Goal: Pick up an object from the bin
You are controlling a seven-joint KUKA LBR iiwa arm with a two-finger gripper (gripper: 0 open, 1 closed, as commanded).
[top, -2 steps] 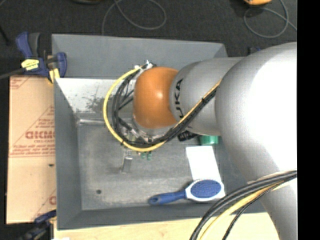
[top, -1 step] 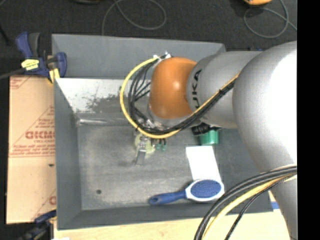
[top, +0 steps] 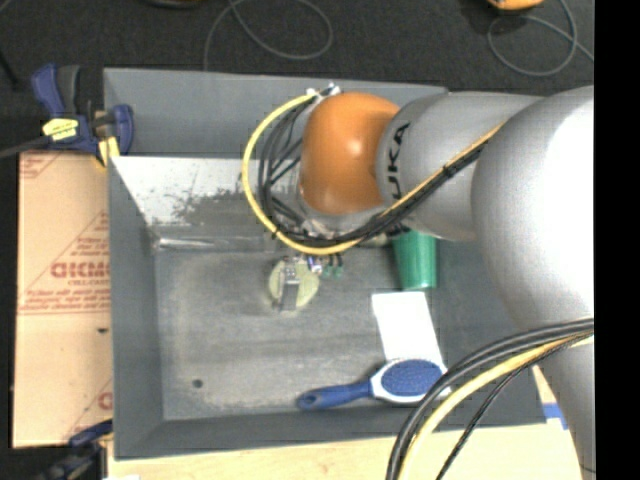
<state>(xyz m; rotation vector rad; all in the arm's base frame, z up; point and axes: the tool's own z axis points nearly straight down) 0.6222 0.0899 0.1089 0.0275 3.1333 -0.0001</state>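
My gripper (top: pixel 290 293) hangs below the orange wrist cover, low over the middle of the bin floor. Right under it lies a small pale yellow-green rounded thing (top: pixel 275 284), whose edges show on both sides of the gripper; its middle is hidden. A green cylinder (top: pixel 414 259) stands to the right, partly under the arm. A white flat card (top: pixel 406 330) lies right of the gripper, toward the front. A blue brush with a round bristled head (top: pixel 404 381) and a blue handle lies near the front wall.
The arm and its cables cover the bin's right side and back middle. Bare grey floor stretches left of the gripper. A small dark speck (top: pixel 197 383) sits at the front left.
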